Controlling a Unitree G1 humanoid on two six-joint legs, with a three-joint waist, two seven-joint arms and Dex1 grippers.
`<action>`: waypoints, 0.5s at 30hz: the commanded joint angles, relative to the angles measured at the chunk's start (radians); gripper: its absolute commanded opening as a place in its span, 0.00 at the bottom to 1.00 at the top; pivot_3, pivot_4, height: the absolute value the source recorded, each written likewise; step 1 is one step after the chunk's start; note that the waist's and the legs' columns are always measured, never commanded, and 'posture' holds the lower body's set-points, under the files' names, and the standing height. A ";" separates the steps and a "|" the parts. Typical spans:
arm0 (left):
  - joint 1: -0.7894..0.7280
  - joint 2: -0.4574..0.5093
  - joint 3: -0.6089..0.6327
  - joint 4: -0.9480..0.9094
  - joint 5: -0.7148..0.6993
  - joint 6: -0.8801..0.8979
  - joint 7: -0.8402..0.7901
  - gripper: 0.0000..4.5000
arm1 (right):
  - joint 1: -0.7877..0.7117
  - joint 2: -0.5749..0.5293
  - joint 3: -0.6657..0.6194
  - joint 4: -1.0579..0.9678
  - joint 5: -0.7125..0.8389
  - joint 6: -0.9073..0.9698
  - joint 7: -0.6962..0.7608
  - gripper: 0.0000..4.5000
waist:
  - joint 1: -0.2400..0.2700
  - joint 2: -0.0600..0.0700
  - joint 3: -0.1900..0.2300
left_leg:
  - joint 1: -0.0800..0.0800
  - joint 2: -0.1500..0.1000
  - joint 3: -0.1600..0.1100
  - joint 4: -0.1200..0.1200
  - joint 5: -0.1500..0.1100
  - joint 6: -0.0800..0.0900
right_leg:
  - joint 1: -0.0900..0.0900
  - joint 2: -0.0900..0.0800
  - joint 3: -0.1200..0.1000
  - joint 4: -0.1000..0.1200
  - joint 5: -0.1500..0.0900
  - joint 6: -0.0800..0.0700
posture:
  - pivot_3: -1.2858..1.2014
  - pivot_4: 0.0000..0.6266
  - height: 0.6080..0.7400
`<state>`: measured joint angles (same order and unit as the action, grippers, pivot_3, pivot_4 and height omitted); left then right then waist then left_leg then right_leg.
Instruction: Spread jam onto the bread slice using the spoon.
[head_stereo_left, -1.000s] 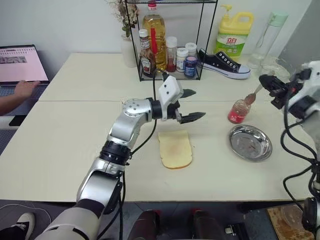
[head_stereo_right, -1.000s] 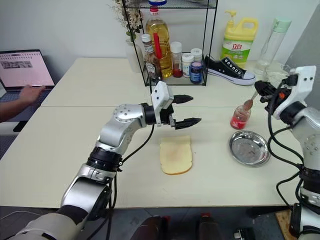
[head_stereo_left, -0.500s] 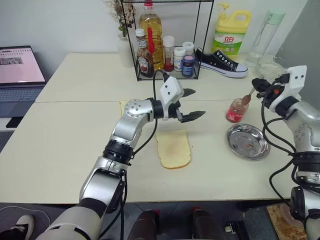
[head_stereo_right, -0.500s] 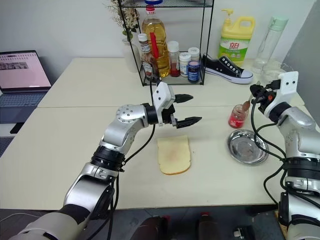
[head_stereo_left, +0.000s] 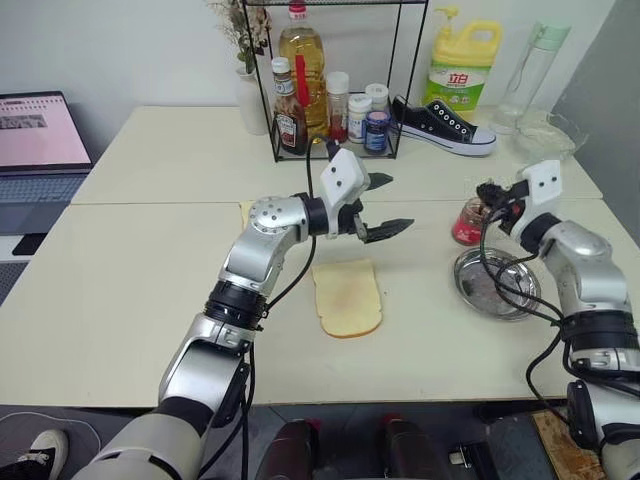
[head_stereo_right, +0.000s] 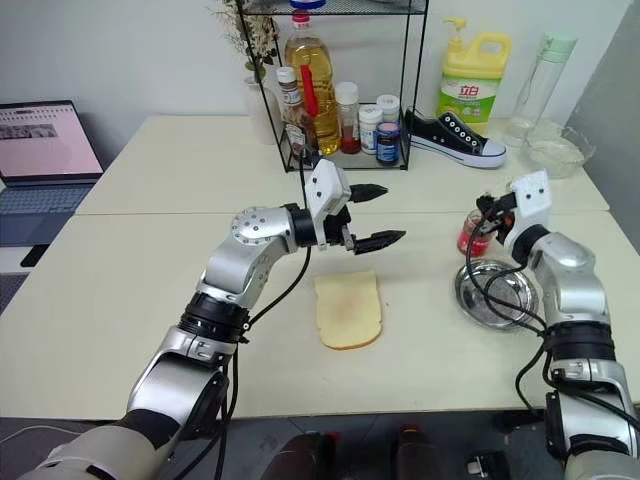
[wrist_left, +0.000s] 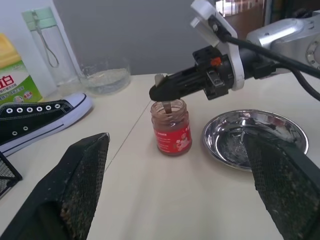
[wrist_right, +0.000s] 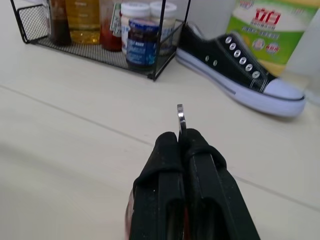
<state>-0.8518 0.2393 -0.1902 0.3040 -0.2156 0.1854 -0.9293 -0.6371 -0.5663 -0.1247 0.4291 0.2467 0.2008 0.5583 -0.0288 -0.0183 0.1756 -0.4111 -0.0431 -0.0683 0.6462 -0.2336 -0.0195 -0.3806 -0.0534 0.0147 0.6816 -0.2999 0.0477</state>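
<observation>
Your right gripper is clamped on the slim silver metal spoon, its bowl inside the small red jam jar. Your left gripper stays wide apart above the pale yellow bread slice.

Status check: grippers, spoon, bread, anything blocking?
Left gripper open above bread slice. Right gripper shut on spoon, its bowl down in jam jar. Nothing blocking the bread.

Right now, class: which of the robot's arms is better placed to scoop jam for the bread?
The right. Its gripper is shut on the spoon, which dips into the jam jar. The left gripper hangs open above the bread slice.
</observation>
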 joint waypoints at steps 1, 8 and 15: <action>-0.010 -0.001 0.015 -0.043 -0.009 -0.002 0.001 0.98 | -0.007 0.009 -0.029 -0.017 0.010 0.030 -0.018 0.01 | 0.000 0.000 0.000 | 0.000 0.000 -0.001 0.000 0.000 0.000 | 0.000 0.000 0.000 0.000 0.000 0.000 | 0.52 0.24 1.00; -0.008 0.002 0.019 -0.041 -0.011 -0.005 -0.002 0.98 | -0.055 0.050 -0.150 -0.047 0.132 0.178 -0.083 0.01 | 0.000 0.000 0.000 | 0.000 0.000 0.000 0.000 0.000 0.000 | 0.000 0.000 0.000 0.000 0.000 0.000 | 0.52 0.24 1.00; -0.005 0.004 0.022 -0.038 -0.010 -0.009 0.001 0.98 | -0.080 0.061 -0.245 -0.106 0.230 0.304 -0.149 0.01 | 0.000 0.000 0.000 | 0.000 0.000 0.000 0.000 0.000 0.000 | 0.000 0.000 0.000 0.000 0.000 0.000 | 0.52 0.24 1.00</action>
<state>-0.8508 0.2404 -0.1899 0.3040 -0.2170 0.1885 -0.9294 -0.6881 -0.4989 -0.3323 0.3875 0.4416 0.4884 0.4233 -0.0285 -0.0183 0.1755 -0.4111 -0.0430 -0.0684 0.6461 -0.2338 -0.0191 -0.3806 -0.0536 0.0148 0.6816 -0.2999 0.0476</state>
